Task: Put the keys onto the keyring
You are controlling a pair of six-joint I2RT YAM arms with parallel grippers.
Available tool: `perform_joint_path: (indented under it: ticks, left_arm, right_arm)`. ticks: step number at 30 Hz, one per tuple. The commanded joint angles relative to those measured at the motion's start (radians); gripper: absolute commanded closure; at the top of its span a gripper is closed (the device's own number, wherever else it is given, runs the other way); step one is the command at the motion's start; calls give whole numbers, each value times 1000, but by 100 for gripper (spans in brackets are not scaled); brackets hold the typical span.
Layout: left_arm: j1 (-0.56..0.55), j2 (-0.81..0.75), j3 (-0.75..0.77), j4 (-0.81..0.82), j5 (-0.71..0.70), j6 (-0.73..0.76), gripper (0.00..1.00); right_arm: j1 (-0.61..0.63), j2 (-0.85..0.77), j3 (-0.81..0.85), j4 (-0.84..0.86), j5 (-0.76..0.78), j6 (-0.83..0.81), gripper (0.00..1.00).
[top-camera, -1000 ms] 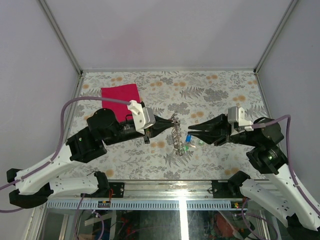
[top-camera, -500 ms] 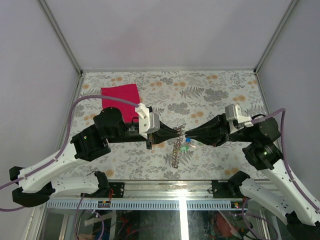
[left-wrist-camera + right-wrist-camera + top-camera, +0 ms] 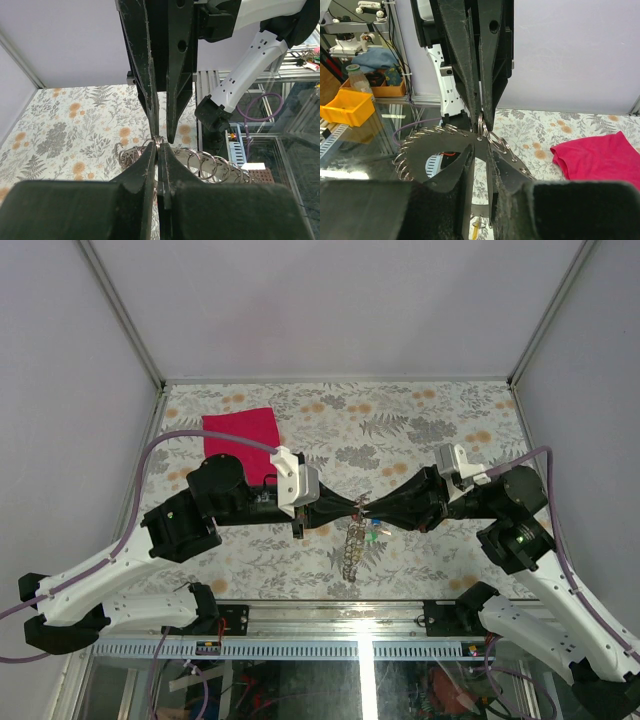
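- Step in hand: preparing the ring for threading. Both sets of my jaws meet tip to tip above the middle of the desk, nearer its near edge than its far one.
- Left jaws: pressed together on one coil at the top of the keyring. The ring hangs edge-on below the pinch, and both wrist views show its toothed loops fanning out to either side.
- Right jaws: a narrow slit between them, tips right at that same coil. I cannot tell whether they pinch the wire or only flank it.
- Keys: green and blue heads show just beside the ring on my right side, under the right jaws. They are too small to tell whether any is threaded.
- Judgement: the ring is held steady while a coil end is worked on. I see no key in my jaws.
- Next move calls for a firm left pinch so the ring cannot swing. The right jaws must part a coil end or fetch a key, then line its hole up with the wire. This is fine alignment, and a slip seems likely.
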Motion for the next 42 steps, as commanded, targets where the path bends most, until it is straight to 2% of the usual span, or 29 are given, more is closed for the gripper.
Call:
perform_joint_path:
  ticks: [1, 14, 26, 42]
  left_arm:
    - [5, -9, 45, 71, 18, -12, 100]
    - [5, 3, 47, 71, 31, -17, 100]
    - [6, 2, 48, 64, 25, -17, 100]
    - [4, 14, 57, 57, 58, -13, 100]
  right_arm:
    - [-3, 7, 2, 72, -21, 22, 79]
    - [-3, 1, -16, 135, -11, 62, 75]
    - [-3, -41, -16, 63, 64, -26, 74]
    - [-3, -6, -13, 79, 47, -24, 72]
